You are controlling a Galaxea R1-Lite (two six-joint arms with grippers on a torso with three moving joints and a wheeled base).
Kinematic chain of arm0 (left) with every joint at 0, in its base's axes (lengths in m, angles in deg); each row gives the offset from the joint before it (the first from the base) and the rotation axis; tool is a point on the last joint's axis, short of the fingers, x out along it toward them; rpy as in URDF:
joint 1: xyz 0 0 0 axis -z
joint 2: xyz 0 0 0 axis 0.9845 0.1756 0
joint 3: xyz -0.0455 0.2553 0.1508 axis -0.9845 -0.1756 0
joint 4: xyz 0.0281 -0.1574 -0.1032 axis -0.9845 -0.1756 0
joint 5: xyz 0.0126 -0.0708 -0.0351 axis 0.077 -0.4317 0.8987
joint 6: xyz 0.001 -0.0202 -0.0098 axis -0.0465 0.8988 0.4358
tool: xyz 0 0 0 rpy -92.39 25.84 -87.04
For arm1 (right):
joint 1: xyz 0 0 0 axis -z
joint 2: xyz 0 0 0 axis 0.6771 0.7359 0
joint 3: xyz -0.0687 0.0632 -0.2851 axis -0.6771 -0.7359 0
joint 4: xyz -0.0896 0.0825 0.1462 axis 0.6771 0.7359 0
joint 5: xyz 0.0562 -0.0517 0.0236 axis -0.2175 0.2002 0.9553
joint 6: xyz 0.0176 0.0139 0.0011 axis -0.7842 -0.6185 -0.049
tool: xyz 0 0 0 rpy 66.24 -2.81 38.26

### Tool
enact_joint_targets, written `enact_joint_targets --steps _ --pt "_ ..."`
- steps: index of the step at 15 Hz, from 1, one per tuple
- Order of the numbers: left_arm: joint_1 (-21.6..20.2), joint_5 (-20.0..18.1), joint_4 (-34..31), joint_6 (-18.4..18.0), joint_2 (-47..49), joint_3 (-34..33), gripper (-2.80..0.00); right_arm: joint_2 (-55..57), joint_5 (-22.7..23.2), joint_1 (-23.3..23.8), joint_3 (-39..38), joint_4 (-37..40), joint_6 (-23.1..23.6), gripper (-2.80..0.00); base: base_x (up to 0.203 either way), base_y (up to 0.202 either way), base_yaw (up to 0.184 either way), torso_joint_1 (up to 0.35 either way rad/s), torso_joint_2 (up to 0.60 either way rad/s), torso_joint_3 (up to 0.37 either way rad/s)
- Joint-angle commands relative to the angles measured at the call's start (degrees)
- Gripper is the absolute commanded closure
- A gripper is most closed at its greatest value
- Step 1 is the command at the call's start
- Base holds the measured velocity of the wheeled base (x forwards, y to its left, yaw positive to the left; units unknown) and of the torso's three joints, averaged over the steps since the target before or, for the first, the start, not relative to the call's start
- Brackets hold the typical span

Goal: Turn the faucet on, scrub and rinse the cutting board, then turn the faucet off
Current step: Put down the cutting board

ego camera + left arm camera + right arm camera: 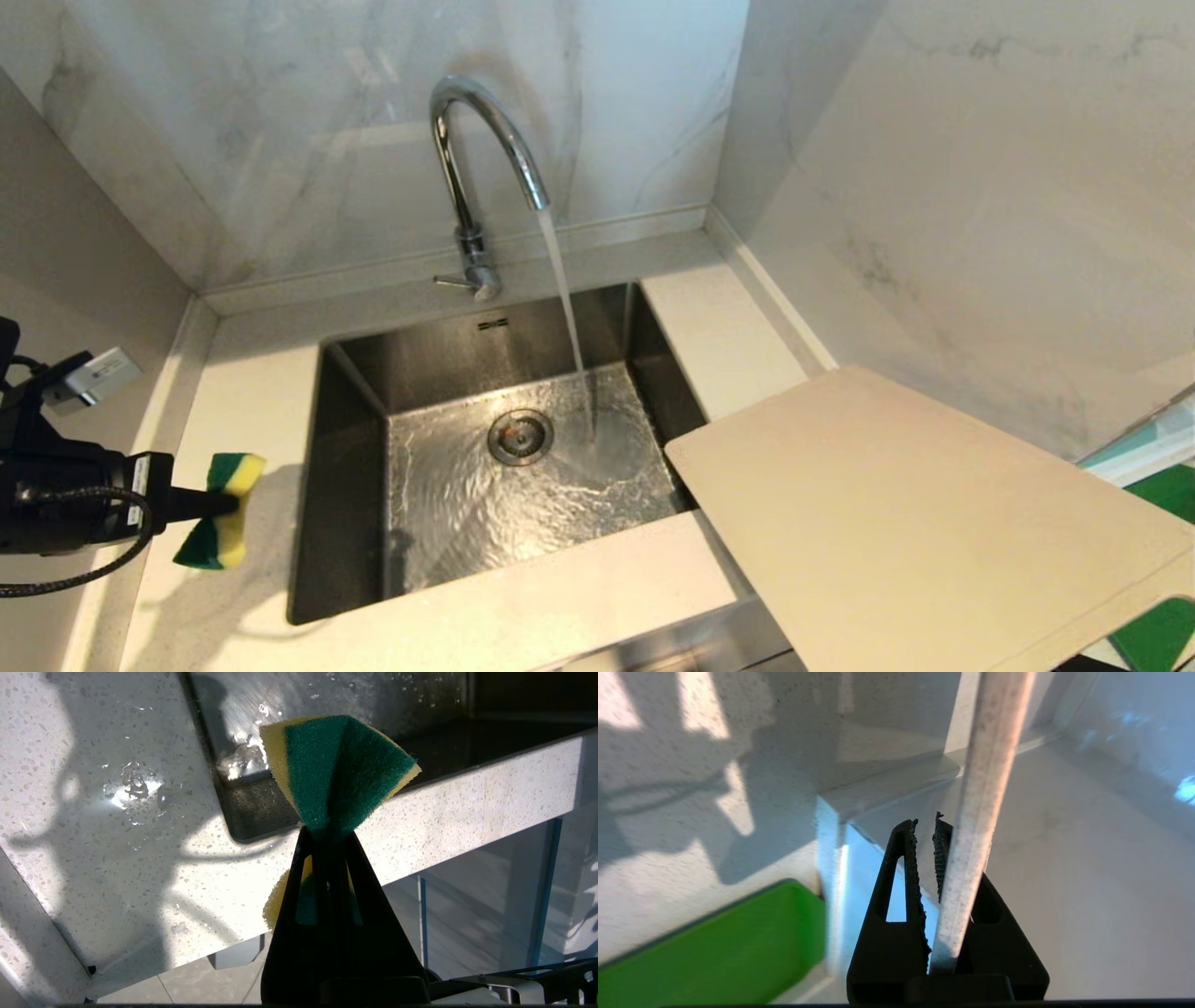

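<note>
Waiting at far left, left gripper [219, 504] pinches a sponge [224, 509], unused. At centre, faucet [471, 177] runs into sink [355, 448]. Lower right, board [924, 532], edge clamped in right gripper [927, 858], not yet under water; scrub, rinse, shut-off remain.

You are looking at a kitchen corner. A square stainless-steel sink [355, 467] with a round drain [520, 436] is set into a pale speckled stone countertop [252, 401], and a tall chrome gooseneck faucet [471, 177] at its far edge is running water into it. White grey-veined marble walls [308, 121] close the corner on the far side and on the right.
</note>
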Motion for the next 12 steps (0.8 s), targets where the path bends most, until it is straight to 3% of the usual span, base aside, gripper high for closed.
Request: enact_joint_targets --steps 1,4,8,12 --pt "0.0 0.0 -0.1 0.1 0.1 -0.1 0.0 2.8 0.0 0.5 0.3 -0.3 -3.2 0.0 0.0 0.0 0.0 0.0 0.0 0.0" --pt "0.0 0.0 -0.1 0.2 0.1 -0.1 0.0 6.1 3.3 0.5 0.6 -1.8 -4.8 0.0 0.0 0.0 0.0 0.0 0.0 0.0" --pt "0.0 -0.1 -0.1 0.2 -0.1 -0.2 0.0 8.7 3.7 0.5 0.5 -2.2 -15.6 0.0 0.0 0.0 0.0 0.0 0.0 0.0" --pt "0.0 0.0 -0.1 0.3 0.0 -0.2 0.0 10.3 3.9 0.6 0.2 -1.9 -21.7 0.0 0.0 0.0 0.0 0.0 0.0 0.0"
